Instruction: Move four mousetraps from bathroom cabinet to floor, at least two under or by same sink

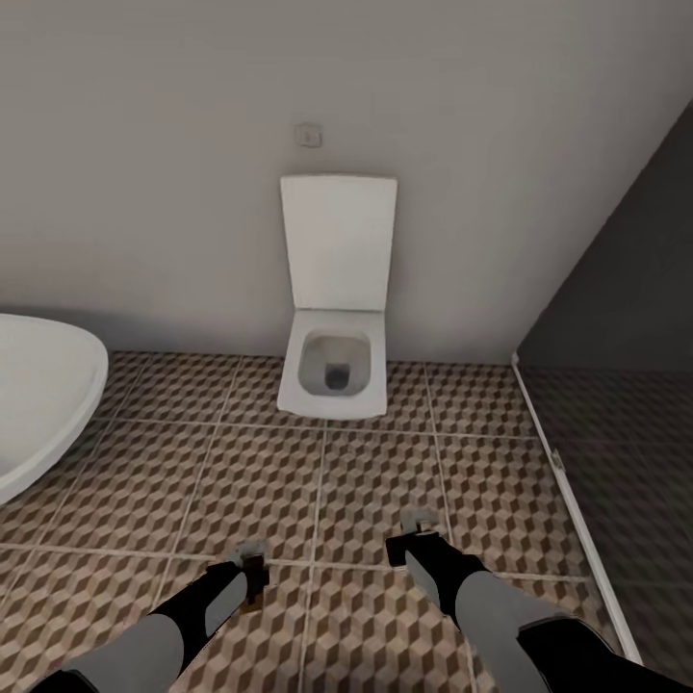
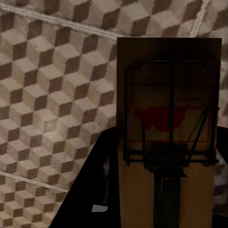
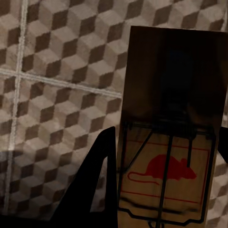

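Observation:
Each of my grippers holds a mousetrap above the bathroom floor (image 1: 366, 491) of brown-and-beige cube tiles. The left gripper (image 1: 252, 570) is shut on a wooden mousetrap (image 2: 168, 133) with dark wire spring and a red spot; in the head view this mousetrap (image 1: 250, 552) shows as a small board at the fingertips. The right gripper (image 1: 409, 539) is shut on another mousetrap (image 3: 173, 137) printed with a red mouse, seen small in the head view as a mousetrap (image 1: 420, 521). The cabinet is out of view.
A white toilet (image 1: 334, 371) with raised lid stands against the grey wall straight ahead. A white sink basin (image 1: 43, 395) juts in at the left. The dark glass-walled shower (image 1: 626, 404) with a white threshold strip (image 1: 568, 491) runs along the right.

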Controlling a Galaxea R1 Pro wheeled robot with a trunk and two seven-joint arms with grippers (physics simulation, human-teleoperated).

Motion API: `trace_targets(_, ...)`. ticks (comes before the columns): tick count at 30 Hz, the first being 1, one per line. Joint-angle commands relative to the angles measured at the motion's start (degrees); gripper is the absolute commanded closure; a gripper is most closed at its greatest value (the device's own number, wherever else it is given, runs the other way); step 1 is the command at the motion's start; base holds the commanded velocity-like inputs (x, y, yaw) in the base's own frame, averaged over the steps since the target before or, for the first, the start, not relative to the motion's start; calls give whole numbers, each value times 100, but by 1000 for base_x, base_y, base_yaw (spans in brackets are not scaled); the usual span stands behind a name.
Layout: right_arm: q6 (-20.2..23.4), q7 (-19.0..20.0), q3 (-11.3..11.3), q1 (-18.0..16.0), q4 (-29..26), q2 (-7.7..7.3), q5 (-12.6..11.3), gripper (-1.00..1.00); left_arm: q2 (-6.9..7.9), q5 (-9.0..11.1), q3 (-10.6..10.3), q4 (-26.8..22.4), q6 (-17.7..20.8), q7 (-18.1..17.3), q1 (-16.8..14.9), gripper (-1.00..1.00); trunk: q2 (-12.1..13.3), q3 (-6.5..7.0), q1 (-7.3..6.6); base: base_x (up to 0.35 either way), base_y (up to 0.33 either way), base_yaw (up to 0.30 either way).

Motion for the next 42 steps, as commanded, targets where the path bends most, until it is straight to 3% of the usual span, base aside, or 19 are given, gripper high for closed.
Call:
trace_targets(1, 31, 0, 38, -1, -10, 0, -11, 100, 4, 17, -32, -14, 28, 50, -1, 100, -1, -4, 3, 339, 0, 5)
trace_targets(10, -82, 2, 38, -1, -8, 0, -76, 100, -44, -31, -66, -45, 35, 42, -1, 100, -1, -4, 3, 235, 0, 2)
trace_targets(16, -178, 1, 34, -1, -8, 0, -93, 100, -21, -180, -77, -44, -99, -13, -1, 100, -1, -4, 3, 30, 0, 0)
trace_targets(24, -448, -16, 35, -1, -8, 0, -101, 100, -13, -234, -63, -97, -282, -54, -1, 100, -322, -148, 179, 4, 0, 0)
trace_targets(29, -467, -31, 39, -1, -23, 0, -98, 100, -280, -259, -65, -431, -179, -54, -1, 100, -523, -237, 289, 0, 0, 0)
trace_targets(35, -379, -27, 45, -1, -102, 0, -97, 100, -407, -499, -67, -853, 101, -51, -1, 100, -764, -345, 421, 0, 0, 0)
trace_targets(42, -241, -17, 46, -1, -344, 0, -97, 100, -400, -736, -57, -1077, 164, -51, -1, 100, -1044, -471, 574, 0, 0, 0)
